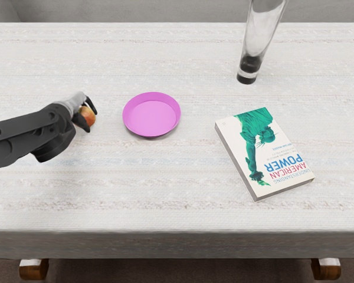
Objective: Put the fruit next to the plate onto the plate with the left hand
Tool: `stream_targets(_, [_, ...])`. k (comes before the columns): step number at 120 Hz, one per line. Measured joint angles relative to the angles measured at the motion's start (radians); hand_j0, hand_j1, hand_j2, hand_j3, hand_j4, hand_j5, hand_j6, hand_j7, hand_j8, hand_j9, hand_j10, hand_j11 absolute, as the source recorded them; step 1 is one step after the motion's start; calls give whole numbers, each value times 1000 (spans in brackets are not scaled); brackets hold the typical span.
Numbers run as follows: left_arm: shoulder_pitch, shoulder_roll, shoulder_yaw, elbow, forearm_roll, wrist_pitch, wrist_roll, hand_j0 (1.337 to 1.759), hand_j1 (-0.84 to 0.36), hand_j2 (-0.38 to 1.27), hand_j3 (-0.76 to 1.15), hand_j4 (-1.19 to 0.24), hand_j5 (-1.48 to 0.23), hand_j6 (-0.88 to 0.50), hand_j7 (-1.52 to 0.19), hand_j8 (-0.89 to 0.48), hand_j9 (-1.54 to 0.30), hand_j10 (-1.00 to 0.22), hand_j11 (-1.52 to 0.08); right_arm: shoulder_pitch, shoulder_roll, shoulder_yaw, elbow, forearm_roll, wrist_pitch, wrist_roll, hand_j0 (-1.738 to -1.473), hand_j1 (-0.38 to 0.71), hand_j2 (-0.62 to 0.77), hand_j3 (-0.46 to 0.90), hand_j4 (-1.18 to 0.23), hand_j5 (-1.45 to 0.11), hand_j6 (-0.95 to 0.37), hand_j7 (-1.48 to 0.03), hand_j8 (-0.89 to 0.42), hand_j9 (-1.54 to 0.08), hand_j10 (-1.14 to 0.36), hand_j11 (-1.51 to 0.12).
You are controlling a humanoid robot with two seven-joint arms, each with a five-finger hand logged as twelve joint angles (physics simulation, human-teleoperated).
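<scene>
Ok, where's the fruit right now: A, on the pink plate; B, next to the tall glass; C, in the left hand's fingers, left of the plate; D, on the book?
C: the fruit is enclosed by the curled fingers of the left hand, to the left of the pink plate, which holds nothing.

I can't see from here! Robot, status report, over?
Left robot hand shut on fruit, left of plate. Fruit not on plate yet. Book and glass off right, not in way. Right robot hand out of view.
</scene>
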Motion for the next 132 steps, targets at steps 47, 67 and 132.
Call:
stream_targets(47, [-43, 136, -34, -226, -32, 0, 0, 1648, -353, 300, 4, -543, -942, -297, -966, -305, -987, -644, -977, 2, 0, -1, 0, 0, 0, 0, -1658, -349, 0, 0, 0, 0, 0, 0, 0, 0, 0, 0])
stream_targets(67, [-96, 145, -50, -290, -50, -1, 0, 1649, -331, 284, 2, -562, -938, -325, -967, -327, -993, -664, -985, 8, 0, -1, 0, 0, 0, 0, -1658, -349, 0, 0, 0, 0, 0, 0, 0, 0, 0, 0])
stream_targets(132, [-187, -61, -60, -256, -179, -74, -1, 1649, -264, 204, 0, -591, -976, -360, -988, -352, -1018, -699, -1020, 15, 0, -3, 0, -1, 0, 0, -1658, -349, 0, 0, 0, 0, 0, 0, 0, 0, 0, 0])
